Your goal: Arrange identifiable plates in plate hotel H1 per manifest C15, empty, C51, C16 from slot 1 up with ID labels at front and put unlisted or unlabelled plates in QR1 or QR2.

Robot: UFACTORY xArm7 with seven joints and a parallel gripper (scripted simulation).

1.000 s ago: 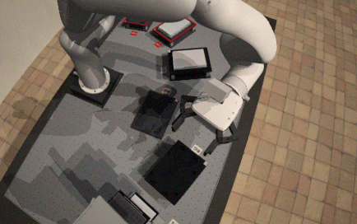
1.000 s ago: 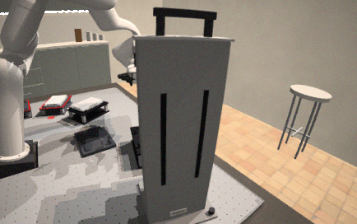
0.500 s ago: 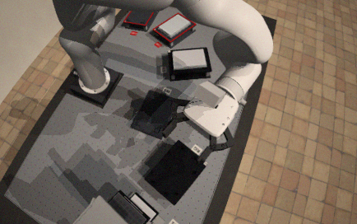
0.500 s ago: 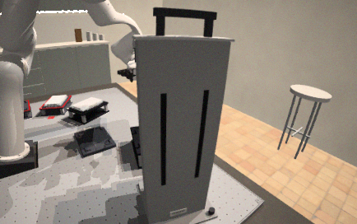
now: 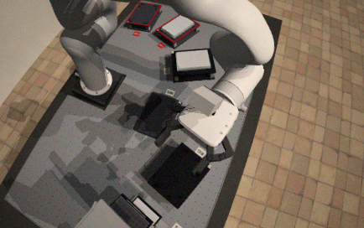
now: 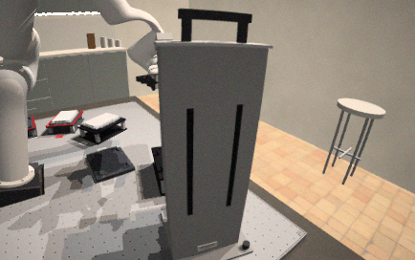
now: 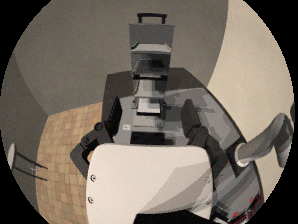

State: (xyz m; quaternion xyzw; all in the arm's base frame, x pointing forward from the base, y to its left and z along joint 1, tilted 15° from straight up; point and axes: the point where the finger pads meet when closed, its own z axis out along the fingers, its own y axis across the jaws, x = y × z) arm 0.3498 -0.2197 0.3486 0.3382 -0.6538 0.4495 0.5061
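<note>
The plate hotel H1 [image 6: 210, 143] is a tall grey tower with a black handle, seen from its back in the exterior view. In the overhead view only its top [image 5: 122, 214] shows, at the deck's near edge, with a pale plate edge [image 5: 147, 209] beside it. In the wrist view the hotel [image 7: 149, 50] stands straight ahead with plates in its slots; I cannot read any labels. My gripper [image 5: 186, 150] is open and empty. It hovers over the deck between two black nests [image 5: 157, 115] [image 5: 178, 173]. A white plate [image 5: 193, 60] lies on a black nest further back.
Two red-framed quarantine nests stand at the far end. One [image 5: 178, 27] holds a white plate, the other [image 5: 143, 13] looks dark. The arm's base [image 5: 96, 85] stands at the left. A stool [image 6: 356, 139] stands off the deck on the tiled floor.
</note>
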